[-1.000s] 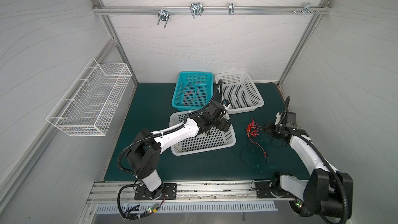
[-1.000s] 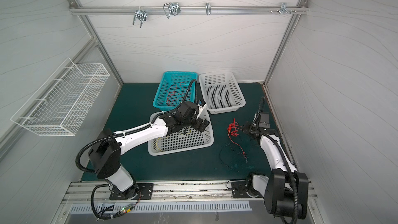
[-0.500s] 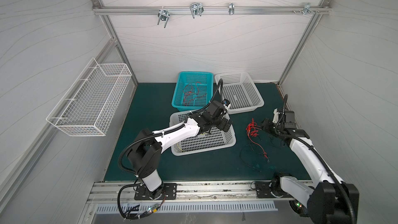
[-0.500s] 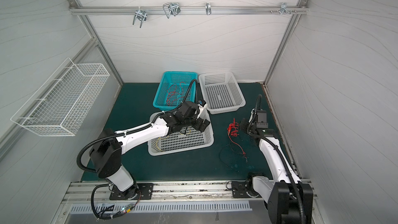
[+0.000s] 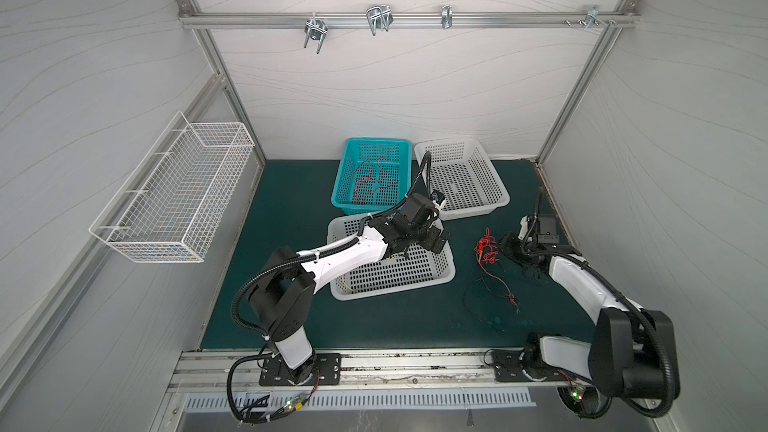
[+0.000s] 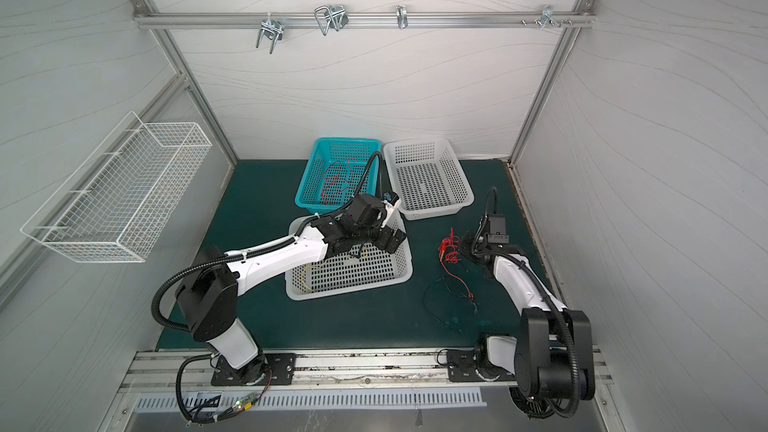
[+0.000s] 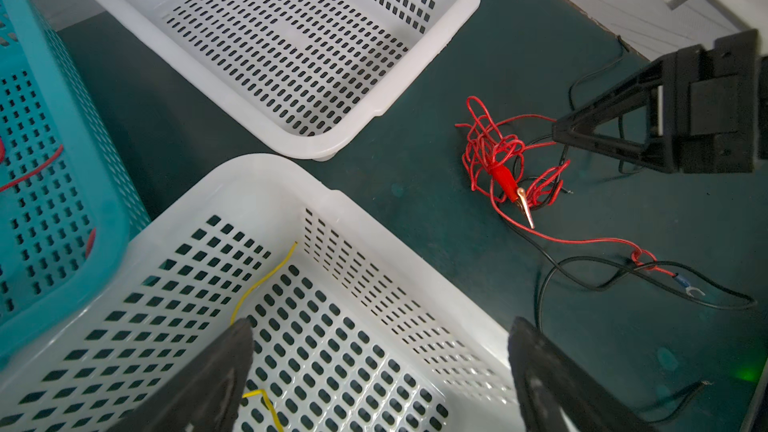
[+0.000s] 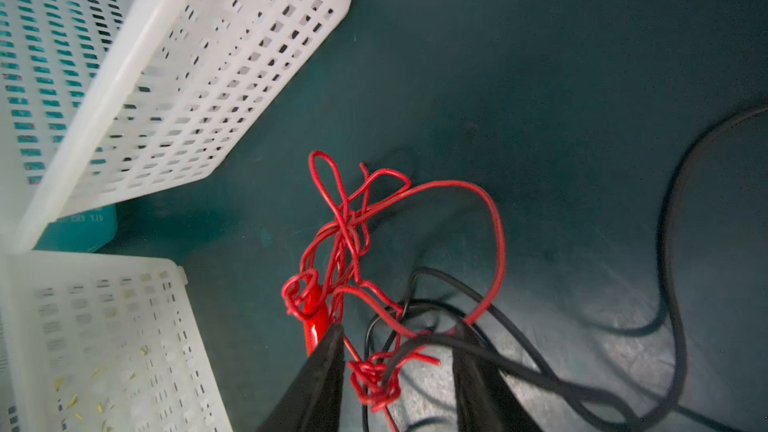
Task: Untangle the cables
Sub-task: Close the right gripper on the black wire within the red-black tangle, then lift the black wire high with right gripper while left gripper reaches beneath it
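Observation:
The cables are a knotted bunch of red wire with a red clip, mixed with thin black wire, lying on the green mat right of the near white basket. My right gripper is low at the bunch's right side. In the right wrist view its fingers straddle a red knot and a black strand, with the right gripper open and gaps on both sides. My left gripper hangs wide open and empty over the near basket's far right corner.
The near white basket holds a yellow wire. A teal basket with red wires and a far white basket stand behind. Loose black wire trails toward the front. A wire rack hangs on the left wall.
My right gripper has moved a little left onto the bunch and its jaws have narrowed around the wires. The left arm has not moved.

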Robot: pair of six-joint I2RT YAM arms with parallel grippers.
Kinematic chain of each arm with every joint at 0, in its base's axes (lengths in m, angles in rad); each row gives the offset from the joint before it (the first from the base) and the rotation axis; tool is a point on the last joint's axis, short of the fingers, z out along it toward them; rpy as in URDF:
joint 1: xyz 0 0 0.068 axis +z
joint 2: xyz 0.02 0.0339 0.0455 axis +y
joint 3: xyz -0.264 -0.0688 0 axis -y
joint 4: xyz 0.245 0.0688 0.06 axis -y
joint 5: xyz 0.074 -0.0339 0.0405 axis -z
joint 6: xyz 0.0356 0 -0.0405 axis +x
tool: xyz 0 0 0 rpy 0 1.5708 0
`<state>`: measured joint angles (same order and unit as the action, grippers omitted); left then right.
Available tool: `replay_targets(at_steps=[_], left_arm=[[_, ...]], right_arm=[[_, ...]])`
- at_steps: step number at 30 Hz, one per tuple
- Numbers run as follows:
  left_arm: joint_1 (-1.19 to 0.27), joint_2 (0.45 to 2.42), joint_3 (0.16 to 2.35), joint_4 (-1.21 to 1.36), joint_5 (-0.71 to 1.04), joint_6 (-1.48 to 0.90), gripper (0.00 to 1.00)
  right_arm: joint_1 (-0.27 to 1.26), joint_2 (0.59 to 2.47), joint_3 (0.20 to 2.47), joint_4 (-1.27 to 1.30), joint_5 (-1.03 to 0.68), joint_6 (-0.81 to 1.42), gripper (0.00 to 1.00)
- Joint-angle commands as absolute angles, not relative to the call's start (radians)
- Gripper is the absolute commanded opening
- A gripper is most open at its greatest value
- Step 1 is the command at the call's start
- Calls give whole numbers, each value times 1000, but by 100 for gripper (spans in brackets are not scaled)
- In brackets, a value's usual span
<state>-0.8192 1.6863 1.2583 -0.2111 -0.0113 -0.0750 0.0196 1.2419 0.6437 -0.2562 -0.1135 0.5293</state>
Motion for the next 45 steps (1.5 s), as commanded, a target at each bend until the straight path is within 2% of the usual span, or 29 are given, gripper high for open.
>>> replay_targets(at_steps=[1,3,8,15,22,34,45], left_arm=[[-822,1695,1301,-197,-26,-71,96],[-822,1695,1300,-199,-30,-71,96],[-824,1694,1301,-205,-35,-73,96],[-823,1698,1317,-204,-34,-72,96],[-822,1702,1321,-181,-14,-79,96],[-822,1670,1307,-159,-8,-84,97],[-844,1610,1293,-21,178,-51,99]], right_arm=[[23,1279,648,-160,-104,553,41],[24,1311,663,-158,-96,545,37],[26,1345,689,-152,-110,535,16],[51,1277,728,-214,-80,506,1],[105,1150,784,-253,-98,456,0],[119,992,805,-116,-363,463,0],[135,973,836,-94,-405,534,0]])
